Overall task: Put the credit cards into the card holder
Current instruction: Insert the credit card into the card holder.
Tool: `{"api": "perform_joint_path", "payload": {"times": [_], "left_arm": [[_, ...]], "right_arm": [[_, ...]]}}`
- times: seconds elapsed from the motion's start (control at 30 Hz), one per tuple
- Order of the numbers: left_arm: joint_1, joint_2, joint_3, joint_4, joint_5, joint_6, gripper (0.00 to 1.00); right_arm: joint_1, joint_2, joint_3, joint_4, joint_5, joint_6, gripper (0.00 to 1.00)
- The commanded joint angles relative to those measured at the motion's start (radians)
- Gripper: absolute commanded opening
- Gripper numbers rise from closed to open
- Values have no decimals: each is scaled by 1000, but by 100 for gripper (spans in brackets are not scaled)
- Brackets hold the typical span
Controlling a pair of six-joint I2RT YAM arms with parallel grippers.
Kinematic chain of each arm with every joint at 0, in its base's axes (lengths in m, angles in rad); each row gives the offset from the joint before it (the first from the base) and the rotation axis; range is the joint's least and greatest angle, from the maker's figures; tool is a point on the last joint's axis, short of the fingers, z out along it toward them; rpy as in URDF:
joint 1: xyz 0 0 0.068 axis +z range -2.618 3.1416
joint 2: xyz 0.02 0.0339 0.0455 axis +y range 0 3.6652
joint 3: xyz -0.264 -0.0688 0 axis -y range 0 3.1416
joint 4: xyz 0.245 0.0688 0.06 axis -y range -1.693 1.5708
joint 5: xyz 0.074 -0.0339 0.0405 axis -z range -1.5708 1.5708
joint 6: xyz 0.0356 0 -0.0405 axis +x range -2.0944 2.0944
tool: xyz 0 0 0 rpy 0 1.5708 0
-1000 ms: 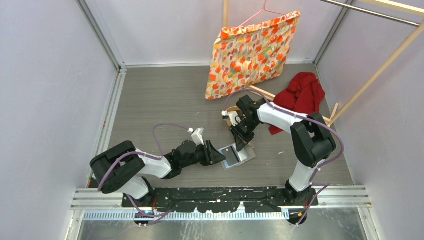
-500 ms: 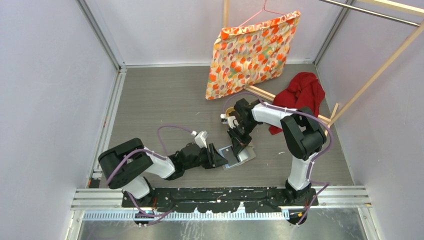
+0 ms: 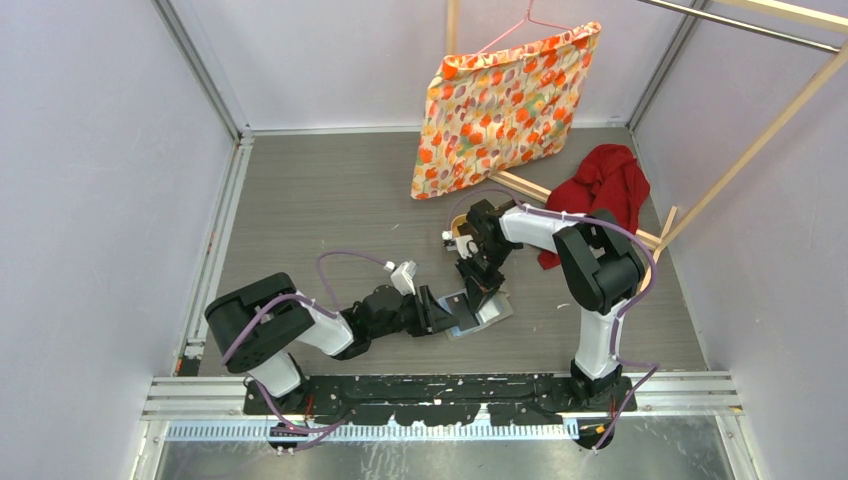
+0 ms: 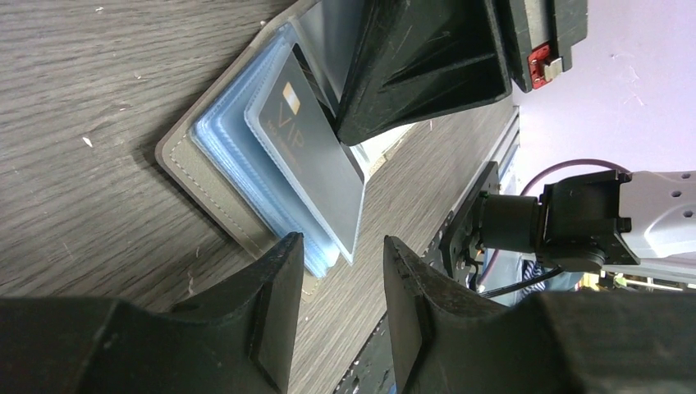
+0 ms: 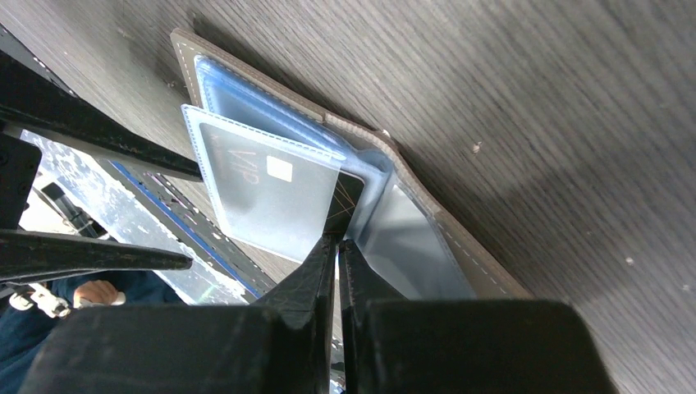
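The card holder (image 3: 495, 312) lies open on the table, its grey cover (image 4: 189, 164) down and its blue-white plastic sleeves up. A black credit card (image 4: 299, 131) marked VIP sits most of the way inside one raised sleeve. My right gripper (image 5: 338, 240) is shut on the card's bare corner (image 5: 349, 193). My left gripper (image 4: 342, 242) is open at the holder's near edge, one fingertip (image 4: 287, 246) touching the sleeve stack, with nothing between the jaws. From above, the two grippers (image 3: 440, 315) (image 3: 478, 290) meet over the holder.
A small tan tray (image 3: 460, 240) shows partly behind the right arm. A floral cloth (image 3: 505, 100) hangs on a hanger at the back. A red cloth (image 3: 605, 185) lies over wooden rods (image 3: 530, 187) at the right. Walls close in both sides.
My left gripper has stayed at the holder, with its jaws a little wider. The right arm's elbow has swung left, and its gripper stays on the card.
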Motion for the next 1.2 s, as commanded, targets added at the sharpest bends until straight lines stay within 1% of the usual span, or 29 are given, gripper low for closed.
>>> {"api": "perform_joint_path", "payload": {"times": [0.0,0.17,0.37,0.6,0.87,1.17], "left_arm": [[-3,-59,26,40,-16,1,42],[-2,-108,37,-39,-36,12,43],[-2,-110,46,-75,-55,-19,43],[-2,-132,53,-159,-87,-21,45],[0,-109,74,-142,-73,-19,45],[0,-93,92,-168,-79,-21,45]], "right_arm": [[1,11,27,10,37,4,10],[2,16,28,6,36,4,10],[2,16,29,5,36,3,11],[2,18,29,4,36,2,11],[2,19,31,2,34,2,11],[2,17,32,-1,29,1,11]]}}
